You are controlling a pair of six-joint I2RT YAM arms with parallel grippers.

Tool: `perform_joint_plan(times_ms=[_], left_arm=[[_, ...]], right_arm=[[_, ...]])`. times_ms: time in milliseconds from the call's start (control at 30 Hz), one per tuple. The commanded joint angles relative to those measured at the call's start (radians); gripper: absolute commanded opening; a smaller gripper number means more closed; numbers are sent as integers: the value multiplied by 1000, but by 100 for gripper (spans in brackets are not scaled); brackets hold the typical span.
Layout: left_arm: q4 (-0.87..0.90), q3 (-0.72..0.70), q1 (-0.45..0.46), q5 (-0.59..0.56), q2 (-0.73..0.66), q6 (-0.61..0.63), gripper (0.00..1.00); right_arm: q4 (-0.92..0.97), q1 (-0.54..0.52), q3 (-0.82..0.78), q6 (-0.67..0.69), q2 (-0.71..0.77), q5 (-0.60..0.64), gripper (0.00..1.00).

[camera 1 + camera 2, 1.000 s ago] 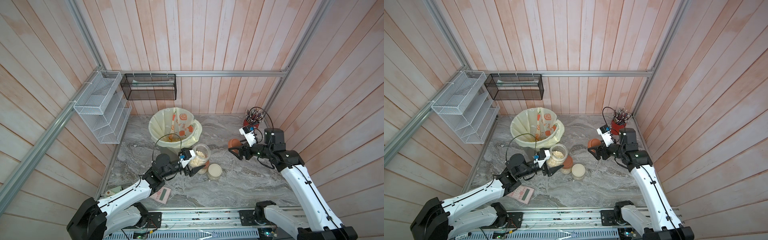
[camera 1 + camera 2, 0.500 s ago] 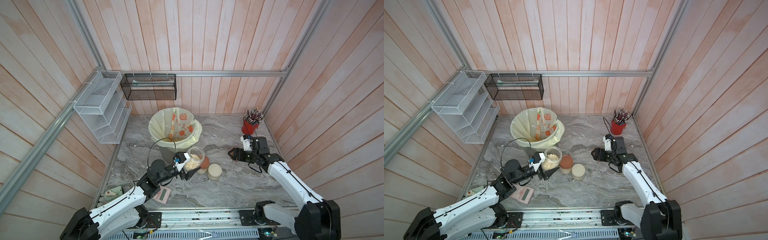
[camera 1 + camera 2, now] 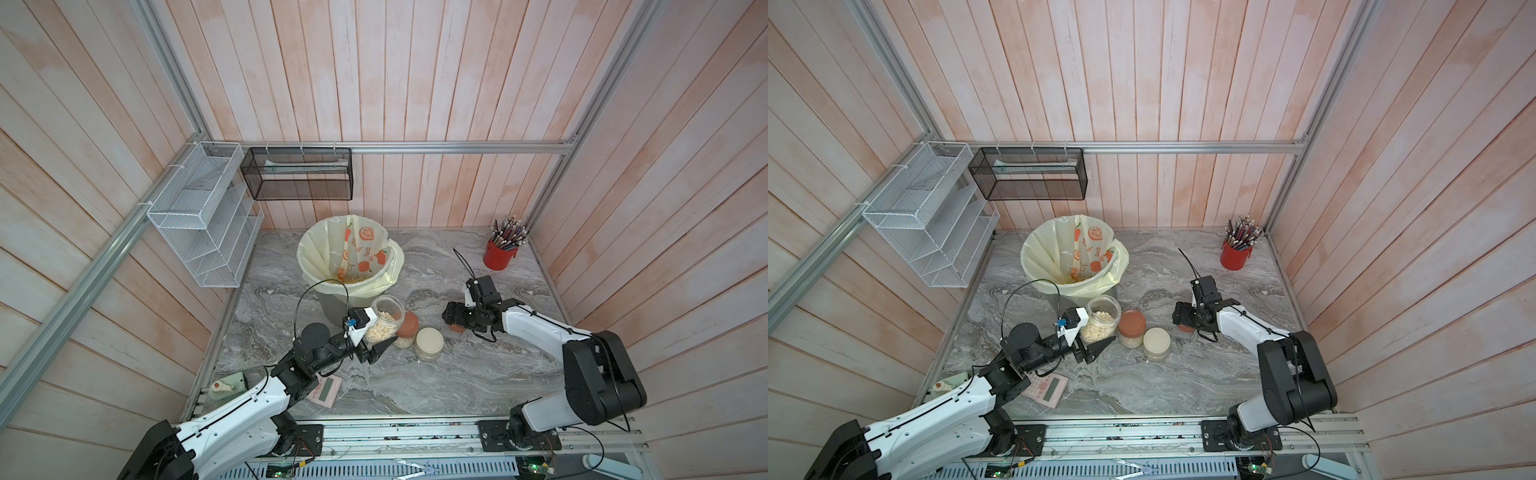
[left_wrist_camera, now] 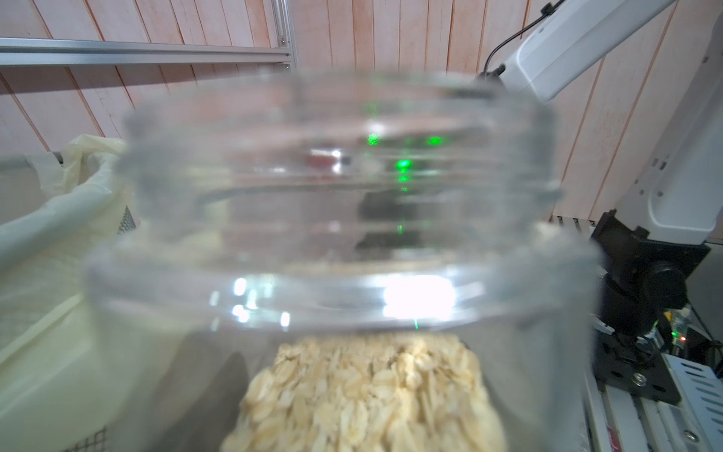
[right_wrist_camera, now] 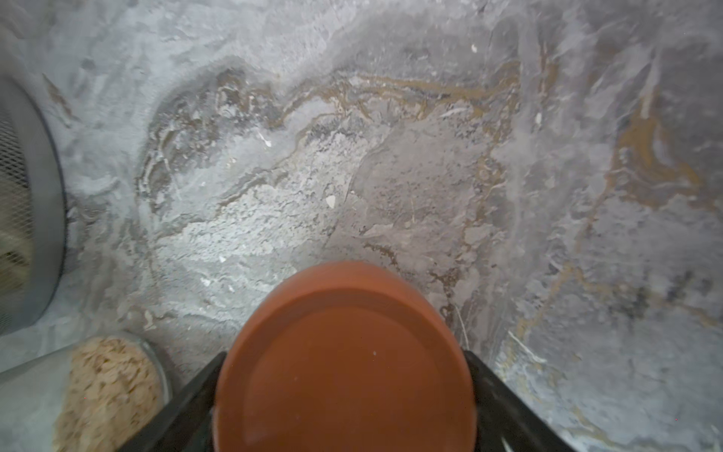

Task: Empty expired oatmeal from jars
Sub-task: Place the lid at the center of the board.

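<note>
An open clear jar (image 3: 388, 318) (image 3: 1100, 318) half full of oatmeal (image 4: 364, 395) stands upright in my left gripper (image 3: 376, 334), which is shut on its side, just in front of the grey bin (image 3: 332, 307). The jar's threaded mouth (image 4: 340, 235) fills the left wrist view. Beside it stand two closed jars, one with a terracotta lid (image 3: 407, 326) (image 3: 1131, 324) and one with a cream lid (image 3: 429, 341) (image 3: 1156, 341). My right gripper (image 3: 455, 322) (image 5: 346, 391) is shut on a loose terracotta lid (image 5: 346, 364) (image 3: 1185, 328), low over the marble top to the right of the jars.
The bin's cream orange-print liner (image 3: 353, 249) holds yellowish kernels at the bottom. A red pencil cup (image 3: 498, 257) stands at the back right. A pink calculator (image 3: 326, 388) lies at the front left. A white wire rack (image 3: 199, 220) and a black mesh basket (image 3: 297, 174) hang on the walls.
My right arm has come down and forward from near the pencil cup, bringing the terracotta lid low over the table. The left gripper and its jar have shifted slightly toward the front left.
</note>
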State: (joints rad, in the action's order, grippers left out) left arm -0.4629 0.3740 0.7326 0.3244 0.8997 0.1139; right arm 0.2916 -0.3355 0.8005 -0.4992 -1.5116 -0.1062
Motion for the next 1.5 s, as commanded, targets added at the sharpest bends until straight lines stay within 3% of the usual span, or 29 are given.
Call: perform_joint_plan(times_ms=[0, 133, 400, 767, 833, 1100, 1233, 1467], left_arm=[[-68, 5, -4, -23, -33, -20, 2], [-63, 0, -5, -33, -33, -25, 2], [-50, 19, -3, -39, -42, -30, 2], [60, 55, -6, -68, -83, -30, 2], [61, 55, -4, -77, -89, -31, 2], [64, 75, -6, -130, -88, -38, 2], [91, 85, -5, -152, -104, -37, 2], [120, 105, -6, -196, -134, -36, 2]], right_arm=[[-10, -20, 52, -37, -42, 61, 58], [10, -33, 81, -48, -93, 107, 58], [9, -72, 93, -58, -164, 137, 67], [32, -118, 107, -88, -202, 159, 88], [35, -129, 110, -90, -205, 166, 98], [131, -151, 195, -91, -212, 195, 98], [218, -155, 250, -89, -162, 285, 98], [277, -152, 318, -13, -43, 312, 98]])
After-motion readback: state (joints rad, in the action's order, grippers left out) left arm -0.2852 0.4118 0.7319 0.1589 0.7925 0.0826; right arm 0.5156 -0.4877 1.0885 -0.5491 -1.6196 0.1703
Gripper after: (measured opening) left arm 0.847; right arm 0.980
